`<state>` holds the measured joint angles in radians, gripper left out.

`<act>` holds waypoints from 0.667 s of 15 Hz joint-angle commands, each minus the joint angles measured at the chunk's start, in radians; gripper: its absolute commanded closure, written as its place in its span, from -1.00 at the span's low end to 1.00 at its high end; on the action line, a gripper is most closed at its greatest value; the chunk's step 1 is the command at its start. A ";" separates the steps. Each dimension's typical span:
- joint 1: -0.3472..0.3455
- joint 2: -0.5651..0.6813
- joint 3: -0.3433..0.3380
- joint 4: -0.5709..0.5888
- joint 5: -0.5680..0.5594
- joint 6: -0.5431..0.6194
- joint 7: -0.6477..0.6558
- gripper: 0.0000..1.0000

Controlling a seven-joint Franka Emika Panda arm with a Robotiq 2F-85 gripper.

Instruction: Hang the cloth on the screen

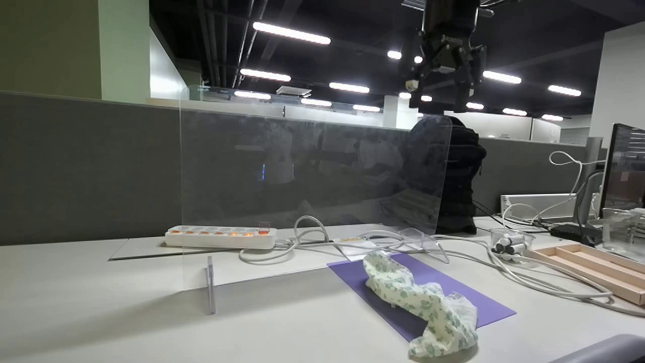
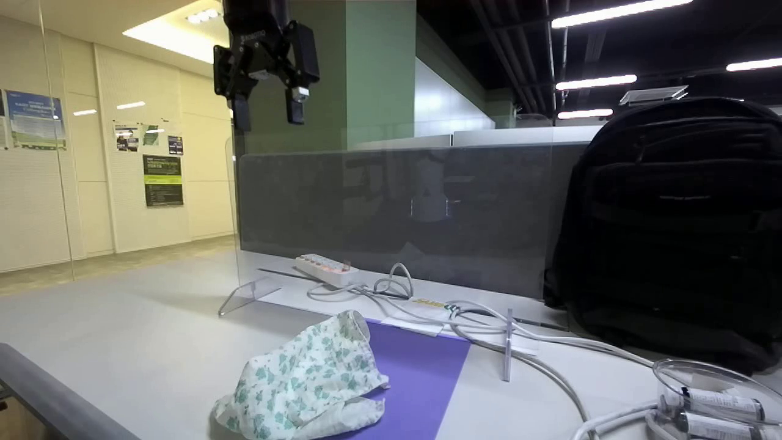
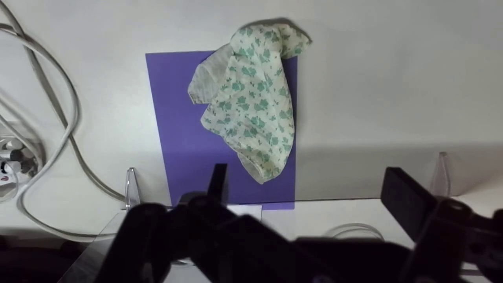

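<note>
Because the screen [image 1: 312, 176] is see-through, you could clip it lowering the wide, empty end effector [image 1: 438, 103], upper right in an exterior view, onto cloth [image 1: 428, 302] crumpled across the purple mat [image 1: 490, 309], lower right.

You are in an office, open-plan by the look of it. In an exterior view your white counter [image 1: 75, 312] runs up to a low grey cubicle partition [image 1: 85, 166], and above that, rows of tube lights [image 1: 292, 33] cross a dark ceiling [image 1: 352, 55] with exposed pipes [image 1: 207, 40]. At the edge of that view you have a computer monitor [image 1: 625, 171], partly cut off, and in front of the partition a power strip [image 1: 221, 241] with lit switches. A black backpack [image 2: 666, 244] stands near the partition in both exterior views, and you can see posters [image 2: 162, 180] (their print too small to read) on a pale wall [image 2: 201, 189].
</note>
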<state>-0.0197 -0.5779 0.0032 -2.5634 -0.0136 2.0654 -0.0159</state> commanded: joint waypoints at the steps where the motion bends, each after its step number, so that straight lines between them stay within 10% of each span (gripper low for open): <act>1: -0.018 0.041 0.012 -0.069 -0.037 0.165 0.044 -1.00; 10: -0.055 0.311 0.007 -0.180 -0.060 0.564 0.084 -1.00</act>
<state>-0.0654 -0.3370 0.0048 -2.7418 -0.0583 2.5396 0.0192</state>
